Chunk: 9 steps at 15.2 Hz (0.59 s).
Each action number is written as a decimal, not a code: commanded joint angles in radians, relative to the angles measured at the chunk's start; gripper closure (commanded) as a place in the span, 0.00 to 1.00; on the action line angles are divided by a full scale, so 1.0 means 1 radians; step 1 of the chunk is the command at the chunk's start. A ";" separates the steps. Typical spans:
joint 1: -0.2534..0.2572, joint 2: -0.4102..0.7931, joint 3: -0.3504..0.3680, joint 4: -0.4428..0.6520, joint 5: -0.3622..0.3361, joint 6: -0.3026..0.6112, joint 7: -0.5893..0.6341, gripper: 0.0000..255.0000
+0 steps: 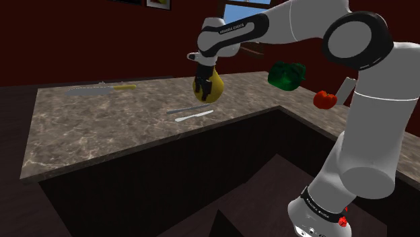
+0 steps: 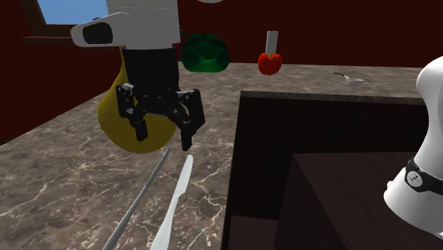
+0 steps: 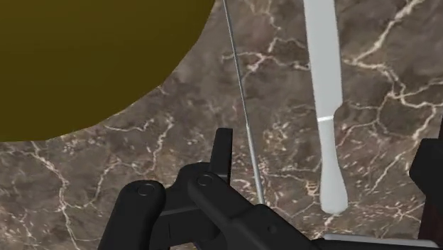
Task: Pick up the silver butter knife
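My gripper (image 2: pixel 165 131) hung with its jaws spread wide. Nothing lay between the fingers (image 2: pixel 189 133) but air, and they touched nothing that I could see. In the second exterior view it sat at the centre left of the frame, just above the marbled counter (image 2: pixel 57 185).

The butter knife (image 2: pixel 174 202), drawn pale silver-white, lay flat on that counter right below the fingertips. It ran toward the bottom edge, where its far end was cut off. On the wrist camera the knife's handle end sat between the two fingers, apart from both, and its blade ran off the frame. Just beside it, nearly parallel, lay a thin grey rod (image 2: pixel 134 206); I could not make out what it was.

A big yellow rounded fruit (image 2: pixel 110 128) sat directly behind the gripper, which hid much of it.

In the shoulder view's lower half the counter wrapped around a dark sunken recess (image 1: pixel 202 175), with the arm's base at the lower right. A green lump (image 1: pixel 288 75) and a smaller red lump (image 1: pixel 325 99) sat on the counter at the right of that frame. A yellow-handled knife (image 1: pixel 108 87) lay far off at the upper left.
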 commanded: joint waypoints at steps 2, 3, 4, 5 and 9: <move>0.002 0.101 0.029 0.102 0.009 0.006 -0.089 0.00; 0.004 0.133 0.039 0.135 0.009 0.007 -0.115 0.00; 0.005 0.164 0.049 0.169 0.009 0.007 -0.140 0.00; 0.006 0.177 0.054 0.184 0.009 0.007 -0.151 0.00; 0.006 0.196 0.056 0.157 0.013 0.052 -0.155 0.00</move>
